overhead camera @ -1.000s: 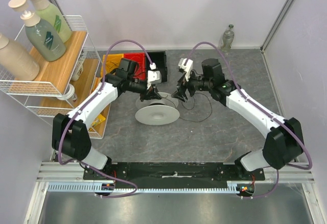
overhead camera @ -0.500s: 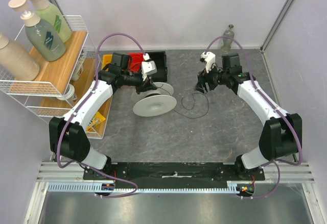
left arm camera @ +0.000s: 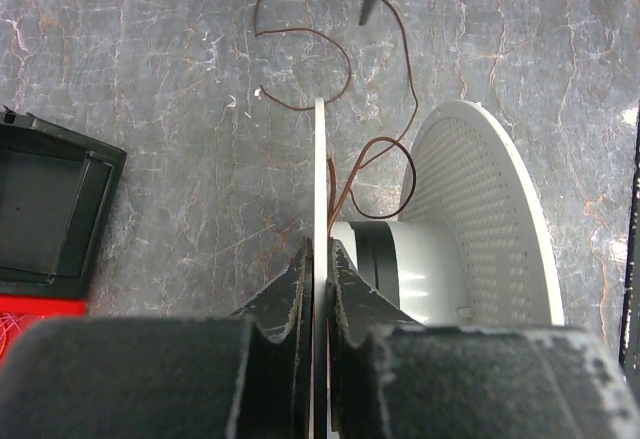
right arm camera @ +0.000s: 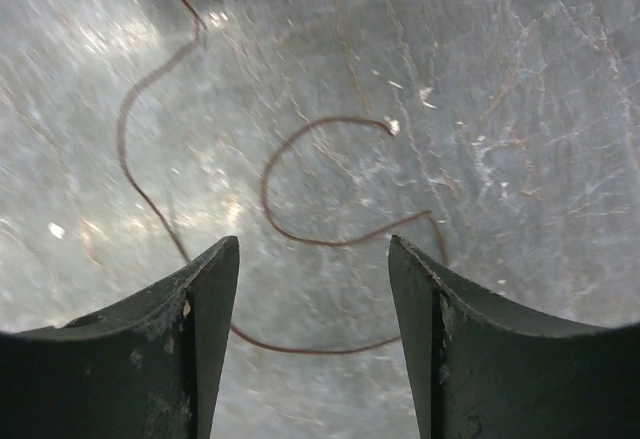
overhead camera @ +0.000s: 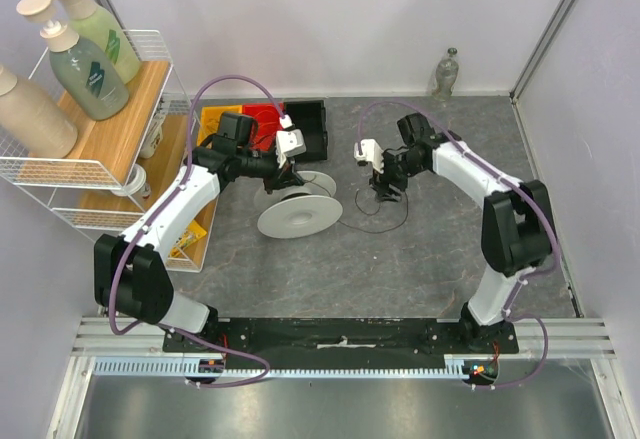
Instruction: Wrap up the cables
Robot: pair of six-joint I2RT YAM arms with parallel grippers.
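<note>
Left hand (left arm camera: 320, 259): clenched on the thin edge of one flange of the white spool (overhead camera: 300, 211). It holds the spool tipped on its side, core running across the left wrist view.

Right hand (right arm camera: 313, 259): a second ago it sat tight against the spool, next to the left hand. It then lifted away to the spool's far right, and now it has dropped low over the grey surface (overhead camera: 430, 279), just right of the spool. Fingers apart and grasping nothing, though narrower than a second ago.

Cable (right arm camera: 330, 243): a few strands run onto the core. The rest lies slack on the surface right of the spool in loose curls, with the free end curling just ahead of the right hand's fingers. From the wrist view, one strand passes under the gap between them.

Spool: it has shifted a little with the left arm and sits slightly further from the right hand than a second ago.

Reading: one pass has been laid on and the right hand is back for a new bite of slack. Most of the length looks unwound, so this is early. The wire is thread-thin and flat on the surface, so the pinch could miss it.
</note>
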